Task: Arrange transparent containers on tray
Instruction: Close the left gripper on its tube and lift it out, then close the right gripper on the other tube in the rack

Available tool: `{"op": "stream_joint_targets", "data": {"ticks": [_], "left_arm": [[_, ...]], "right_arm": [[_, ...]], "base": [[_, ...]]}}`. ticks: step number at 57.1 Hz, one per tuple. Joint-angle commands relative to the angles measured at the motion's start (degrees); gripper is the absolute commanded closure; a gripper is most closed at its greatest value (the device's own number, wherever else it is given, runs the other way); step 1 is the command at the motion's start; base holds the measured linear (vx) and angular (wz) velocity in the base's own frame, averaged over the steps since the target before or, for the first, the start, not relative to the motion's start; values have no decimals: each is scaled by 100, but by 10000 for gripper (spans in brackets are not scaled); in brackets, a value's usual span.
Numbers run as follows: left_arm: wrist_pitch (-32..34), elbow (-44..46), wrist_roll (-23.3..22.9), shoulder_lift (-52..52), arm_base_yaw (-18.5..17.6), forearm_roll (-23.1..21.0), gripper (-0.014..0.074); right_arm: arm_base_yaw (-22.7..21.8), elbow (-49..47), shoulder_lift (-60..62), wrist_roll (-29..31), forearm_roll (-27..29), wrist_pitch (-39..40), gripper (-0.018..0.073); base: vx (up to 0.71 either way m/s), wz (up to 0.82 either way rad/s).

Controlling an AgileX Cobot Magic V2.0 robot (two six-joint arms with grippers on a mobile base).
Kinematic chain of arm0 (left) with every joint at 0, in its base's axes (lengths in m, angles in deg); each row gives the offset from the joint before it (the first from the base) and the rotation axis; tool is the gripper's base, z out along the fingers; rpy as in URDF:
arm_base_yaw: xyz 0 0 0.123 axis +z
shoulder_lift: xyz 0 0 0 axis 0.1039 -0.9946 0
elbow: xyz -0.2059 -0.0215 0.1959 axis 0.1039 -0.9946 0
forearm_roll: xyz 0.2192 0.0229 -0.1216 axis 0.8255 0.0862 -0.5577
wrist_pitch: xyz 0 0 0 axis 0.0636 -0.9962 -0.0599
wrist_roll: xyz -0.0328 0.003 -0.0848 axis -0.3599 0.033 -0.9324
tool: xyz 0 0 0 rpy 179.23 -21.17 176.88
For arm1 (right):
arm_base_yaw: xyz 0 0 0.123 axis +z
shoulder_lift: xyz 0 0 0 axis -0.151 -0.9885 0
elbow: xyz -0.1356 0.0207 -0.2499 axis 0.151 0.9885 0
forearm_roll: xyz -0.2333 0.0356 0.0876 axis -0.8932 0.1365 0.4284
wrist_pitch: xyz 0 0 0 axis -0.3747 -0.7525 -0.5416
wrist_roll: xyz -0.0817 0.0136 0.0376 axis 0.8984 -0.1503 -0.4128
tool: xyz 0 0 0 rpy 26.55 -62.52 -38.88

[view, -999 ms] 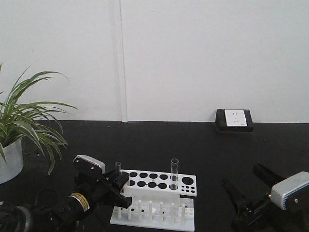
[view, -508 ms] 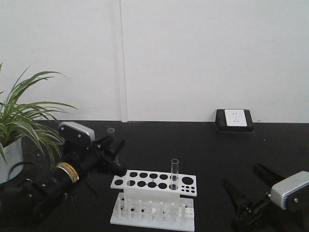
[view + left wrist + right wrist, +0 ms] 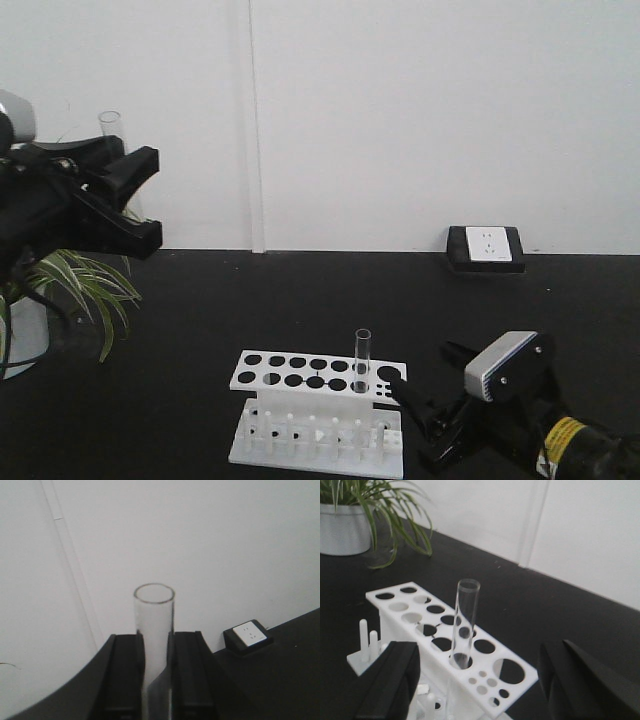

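Observation:
My left gripper (image 3: 140,195) is raised high at the far left, shut on a clear test tube (image 3: 110,125) whose rim sticks up above it. The left wrist view shows that tube (image 3: 154,610) upright between the two black fingers of the left gripper (image 3: 155,640). A second test tube (image 3: 361,360) stands upright in the white holed rack (image 3: 320,375). Low on the right, the right gripper (image 3: 420,420) is open, right beside the rack. In its wrist view the standing tube (image 3: 465,625) and the rack (image 3: 410,615) sit between the spread jaws of the right gripper (image 3: 480,680). The tray is the white rack.
A potted plant (image 3: 60,290) stands at the left edge of the black table, below the raised left arm; it shows again as the plant (image 3: 350,525). A socket box (image 3: 486,248) sits against the white wall at the back right.
The left gripper has lifted its tube from rack height to high up at the left. The right gripper has moved left, up to the rack's right end.

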Motion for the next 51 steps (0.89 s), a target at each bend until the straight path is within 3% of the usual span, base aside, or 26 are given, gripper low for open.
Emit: {"op": "stream_joint_targets", "data": {"ticks": [1, 20, 26, 44, 51], "left_arm": [[-23, 145, -55, 360, -34, 60, 600], [-127, 145, -71, 446, -34, 48, 600], [-127, 145, -71, 446, -34, 48, 600], [-178, 145, -71, 446, -34, 48, 597], [-255, 145, -71, 446, -34, 48, 597]], "right_arm": [[3, -403, -171, -81, -21, 767, 20], [3, -1451, -1037, -910, -785, 997, 20], [3, -1727, -1258, -1148, -798, 987, 20], [165, -2403, -1861, -1275, -970, 1079, 20], [217, -2516, -1935, -1275, -914, 1087, 82]], "base": [[0, 0], [0, 0], [0, 0], [0, 0], [0, 0]]}}
